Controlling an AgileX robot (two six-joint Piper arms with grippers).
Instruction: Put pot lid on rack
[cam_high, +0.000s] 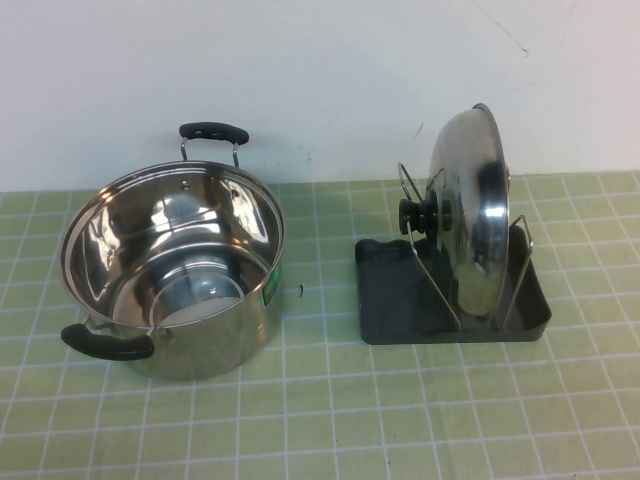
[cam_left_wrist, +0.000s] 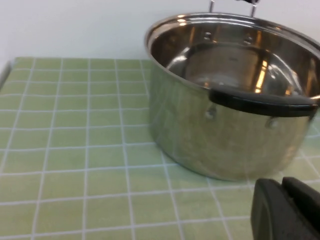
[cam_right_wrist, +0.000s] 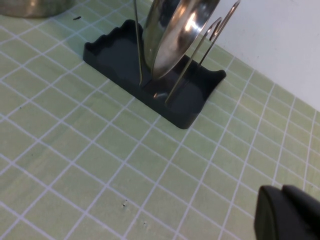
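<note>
The pot lid (cam_high: 478, 205) stands on edge in the rack (cam_high: 390, 300), held upright between the two wire loops, with its black knob (cam_high: 420, 215) facing left toward the pot. In the right wrist view the lid (cam_right_wrist: 175, 35) sits in the dark grey rack (cam_right_wrist: 112, 55). My right gripper (cam_right_wrist: 281, 191) is shut and empty, back from the rack over the mat. My left gripper (cam_left_wrist: 281, 184) is shut and empty, raised beside the pot. Neither gripper shows in the high view.
The steel pot (cam_high: 170, 260) with two black handles stands open on the left of the green gridded mat (cam_high: 330, 420); it also shows in the left wrist view (cam_left_wrist: 225, 135). A white wall runs behind the table.
</note>
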